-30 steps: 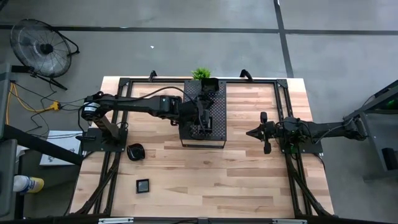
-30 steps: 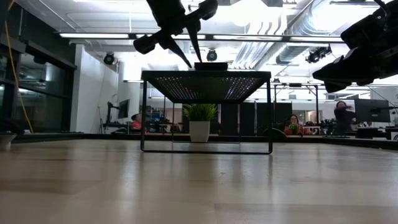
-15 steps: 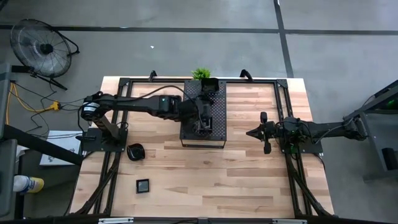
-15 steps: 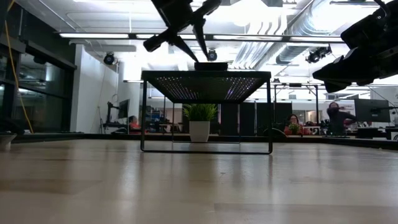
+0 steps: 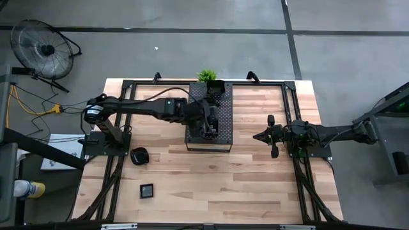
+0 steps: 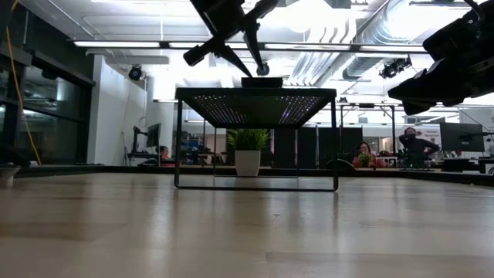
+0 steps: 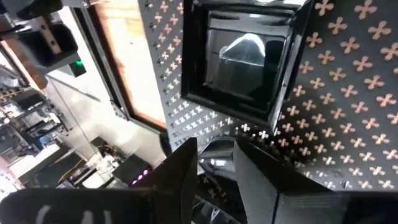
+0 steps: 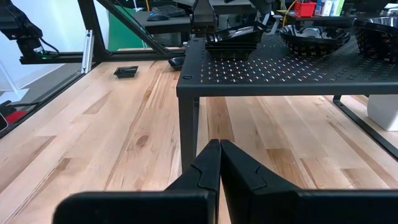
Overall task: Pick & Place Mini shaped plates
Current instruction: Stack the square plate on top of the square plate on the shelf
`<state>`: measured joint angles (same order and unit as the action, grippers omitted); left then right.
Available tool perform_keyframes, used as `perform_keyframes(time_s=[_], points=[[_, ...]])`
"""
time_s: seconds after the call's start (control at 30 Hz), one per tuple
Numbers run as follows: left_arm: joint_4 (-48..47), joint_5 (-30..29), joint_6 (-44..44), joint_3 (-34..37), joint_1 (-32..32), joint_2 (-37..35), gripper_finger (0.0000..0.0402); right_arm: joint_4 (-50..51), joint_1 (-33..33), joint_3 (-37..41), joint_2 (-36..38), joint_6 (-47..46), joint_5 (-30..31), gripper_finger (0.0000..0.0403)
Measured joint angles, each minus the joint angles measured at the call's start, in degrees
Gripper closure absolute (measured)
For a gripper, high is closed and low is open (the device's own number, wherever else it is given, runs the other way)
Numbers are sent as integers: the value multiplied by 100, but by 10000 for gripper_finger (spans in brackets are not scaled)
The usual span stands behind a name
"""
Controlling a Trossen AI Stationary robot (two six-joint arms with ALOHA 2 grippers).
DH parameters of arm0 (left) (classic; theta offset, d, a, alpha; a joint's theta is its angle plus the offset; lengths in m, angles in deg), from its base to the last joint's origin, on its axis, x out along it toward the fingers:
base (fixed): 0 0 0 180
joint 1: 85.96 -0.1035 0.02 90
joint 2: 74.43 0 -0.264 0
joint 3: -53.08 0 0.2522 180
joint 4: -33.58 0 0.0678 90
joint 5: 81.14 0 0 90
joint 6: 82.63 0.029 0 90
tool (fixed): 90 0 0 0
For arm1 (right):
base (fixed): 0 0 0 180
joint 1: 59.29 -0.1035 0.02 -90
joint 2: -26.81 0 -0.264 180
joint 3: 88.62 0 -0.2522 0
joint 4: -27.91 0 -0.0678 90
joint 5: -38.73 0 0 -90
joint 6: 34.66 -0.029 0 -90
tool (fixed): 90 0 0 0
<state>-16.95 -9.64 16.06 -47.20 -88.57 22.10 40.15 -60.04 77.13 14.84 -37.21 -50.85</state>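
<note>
A square glossy black dish [image 7: 245,59] lies on the perforated tray [image 7: 348,93], just ahead of my open left gripper [image 7: 214,162]. That gripper hovers over the tray's middle [image 5: 208,124]; in the low view its spread fingers [image 6: 225,63] stand just above a low stack of dishes [image 6: 262,81]. The right wrist view shows that stack [image 8: 230,43] and two wavy-rimmed dishes [image 8: 314,34] on the tray top. Two more dishes, one rounded [image 5: 139,155] and one square [image 5: 147,190], rest on the table's left near part. My right gripper [image 5: 257,136] waits shut at the table's right.
The raised dark tray [image 5: 220,137] stands on thin legs [image 8: 186,124] at the table's far middle. A small green plant [image 5: 206,75] in a white pot sits at its far end. Bare wood lies between the tray and the near edge. People show in the room behind.
My left gripper has shifted a little toward the table's right above the tray and risen slightly, its lower fingertip now just over the dish stack. The dishes and my right arm have kept still.
</note>
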Motion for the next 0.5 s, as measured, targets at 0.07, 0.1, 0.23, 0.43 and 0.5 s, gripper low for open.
perform_keyframes(time_s=[0.07, 0.1, 0.23, 0.43, 0.5], points=[[-25, 44, 1, 1, -1, 18, 301, 0, 2, 0, 0, -2, 2, 398], [-25, 97, -1, 2, -2, 19, 301, 0, 0, 0, 0, 0, 0, 398], [-21, 304, -1, 2, 0, 19, 301, 2, 0, 0, 0, -1, 2, 398], [-17, 377, -12, 2, 0, 19, 301, 0, 0, 0, 0, -1, 0, 398], [-16, 324, -10, 2, 0, 19, 301, 0, 0, 0, 0, 0, 0, 398]])
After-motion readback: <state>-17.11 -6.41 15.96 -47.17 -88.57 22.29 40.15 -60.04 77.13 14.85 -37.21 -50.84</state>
